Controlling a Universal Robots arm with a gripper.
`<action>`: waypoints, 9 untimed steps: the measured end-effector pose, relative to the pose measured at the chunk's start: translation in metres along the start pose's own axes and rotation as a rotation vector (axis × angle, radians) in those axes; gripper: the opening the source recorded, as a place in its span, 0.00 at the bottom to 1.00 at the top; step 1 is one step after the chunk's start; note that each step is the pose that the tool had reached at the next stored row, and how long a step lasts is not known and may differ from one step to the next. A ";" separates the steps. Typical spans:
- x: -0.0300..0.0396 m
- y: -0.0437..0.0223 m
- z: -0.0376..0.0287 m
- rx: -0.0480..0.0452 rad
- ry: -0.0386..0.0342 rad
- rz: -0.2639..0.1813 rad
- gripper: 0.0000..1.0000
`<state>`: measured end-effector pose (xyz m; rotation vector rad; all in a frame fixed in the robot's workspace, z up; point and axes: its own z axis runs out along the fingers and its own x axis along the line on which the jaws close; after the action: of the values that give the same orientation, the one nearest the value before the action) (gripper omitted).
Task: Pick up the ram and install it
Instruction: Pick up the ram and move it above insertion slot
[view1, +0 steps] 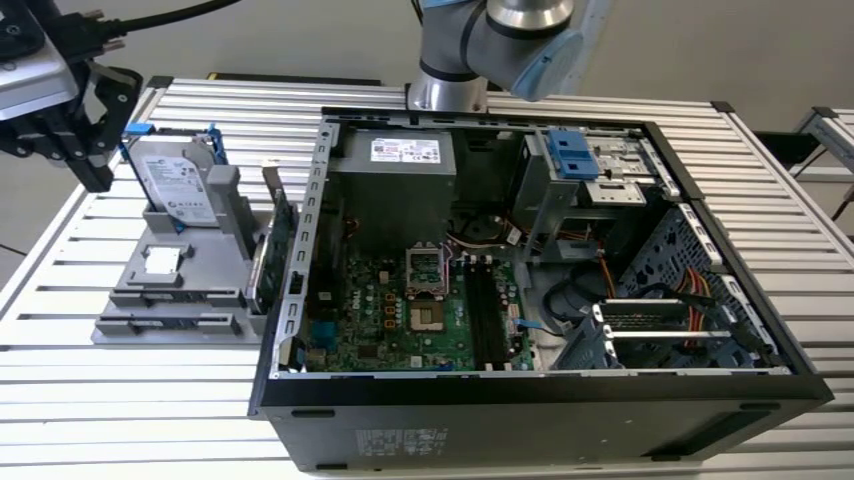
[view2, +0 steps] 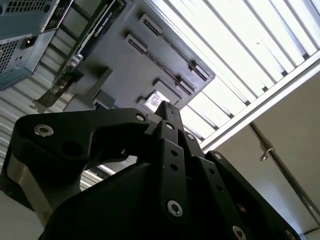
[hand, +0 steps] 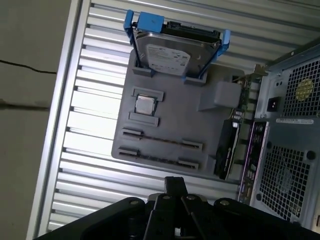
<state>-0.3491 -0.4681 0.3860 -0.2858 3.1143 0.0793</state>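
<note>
Hanging clenched on nothing, the gripper (hand: 175, 183) is well apart from the ram (hand: 162, 143) standing in the grey holder (hand: 172, 117).

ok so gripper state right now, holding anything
gripper: closed, nothing seen in it

place: robotics lab | evidence: slatted aluminium table (view1: 134, 400); opened computer case (view1: 534, 420); grey parts fixture (view1: 174, 325)
</note>
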 end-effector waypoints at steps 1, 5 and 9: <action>0.0000 0.0000 0.0000 -0.0001 0.0003 -0.006 0.00; 0.0000 0.0000 0.0000 -0.0006 0.0017 -0.035 0.00; 0.0000 0.0000 -0.0001 -0.0011 0.0032 -0.062 0.00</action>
<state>-0.3491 -0.4680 0.3861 -0.3823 3.1056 0.0799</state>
